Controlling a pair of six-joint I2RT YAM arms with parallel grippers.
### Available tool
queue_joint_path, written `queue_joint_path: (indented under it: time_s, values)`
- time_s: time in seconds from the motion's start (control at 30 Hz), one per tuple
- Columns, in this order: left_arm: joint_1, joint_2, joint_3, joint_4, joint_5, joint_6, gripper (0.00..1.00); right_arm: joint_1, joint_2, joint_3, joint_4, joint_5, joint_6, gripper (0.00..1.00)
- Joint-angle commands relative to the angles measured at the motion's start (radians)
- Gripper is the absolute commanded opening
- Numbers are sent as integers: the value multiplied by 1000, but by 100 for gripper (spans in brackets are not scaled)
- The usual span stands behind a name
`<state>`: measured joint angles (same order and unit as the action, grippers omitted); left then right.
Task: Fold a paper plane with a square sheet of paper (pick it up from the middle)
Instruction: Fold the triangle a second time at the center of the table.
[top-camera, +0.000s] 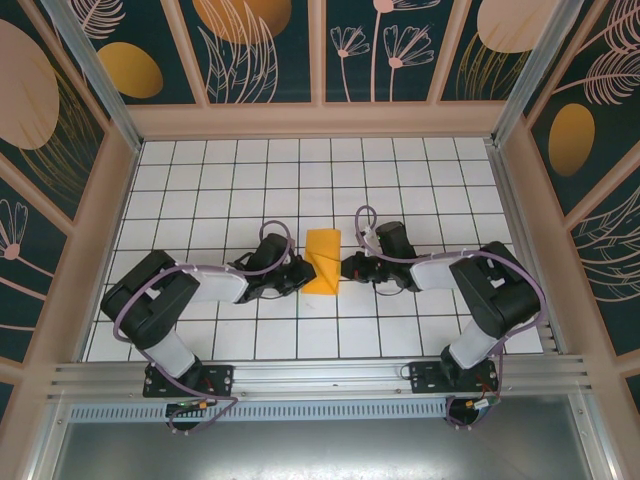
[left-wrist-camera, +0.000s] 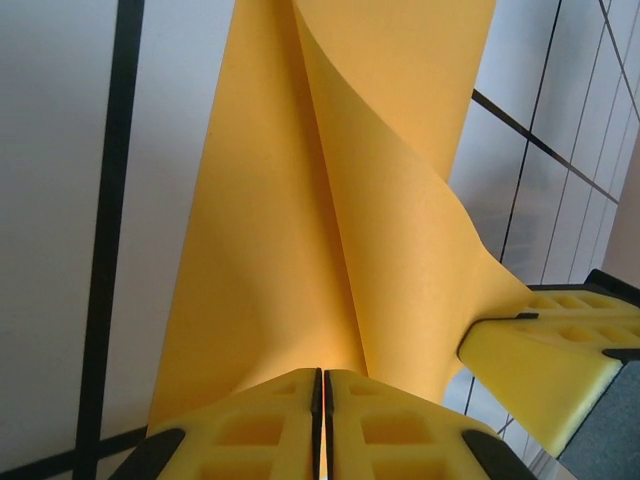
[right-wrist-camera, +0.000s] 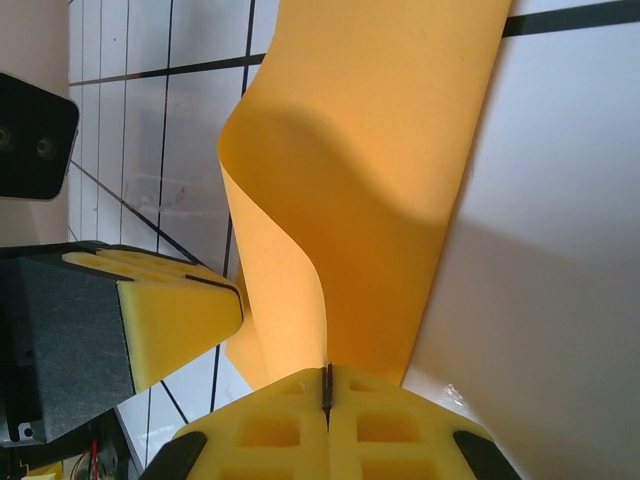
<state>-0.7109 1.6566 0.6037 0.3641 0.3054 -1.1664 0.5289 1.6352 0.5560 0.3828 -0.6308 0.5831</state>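
The square sheet of paper (top-camera: 322, 258) is orange-yellow and lies mid-table, folded lengthwise into a narrow strip with its near end lifted. My left gripper (top-camera: 302, 276) meets its near left edge and my right gripper (top-camera: 346, 268) its near right edge. In the left wrist view the left gripper (left-wrist-camera: 322, 375) is closing on the paper (left-wrist-camera: 290, 200), a thin orange sliver between the pads. A flap curls up toward the right gripper's finger (left-wrist-camera: 540, 360). In the right wrist view the right gripper (right-wrist-camera: 326, 372) is shut on the curled edge of the paper (right-wrist-camera: 380, 150), with the left gripper's finger (right-wrist-camera: 165, 310) close beside it.
The white grid table (top-camera: 200, 180) is boxed in by dark leafy wallpaper panels on three sides. An aluminium rail (top-camera: 320, 378) carrying both arm bases runs along the near edge. Open tiles lie behind and to both sides of the paper.
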Motion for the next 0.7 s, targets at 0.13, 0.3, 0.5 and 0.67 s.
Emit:
queue_joint_path:
  time_s: [0.13,0.3,0.5,0.67]
  values:
    - [-5,3,58,-220,-108,99,11,-4,24,63,-30,-5,-43,2]
    - [-5,8,57,-238,-121,113,11,-4,58,104,-69,-3,-80,2]
    - [-4,22,76,-259,-132,132,11,-7,95,138,-122,-7,-126,3]
    - [-5,22,74,-269,-141,141,11,-7,115,166,-162,0,-155,3]
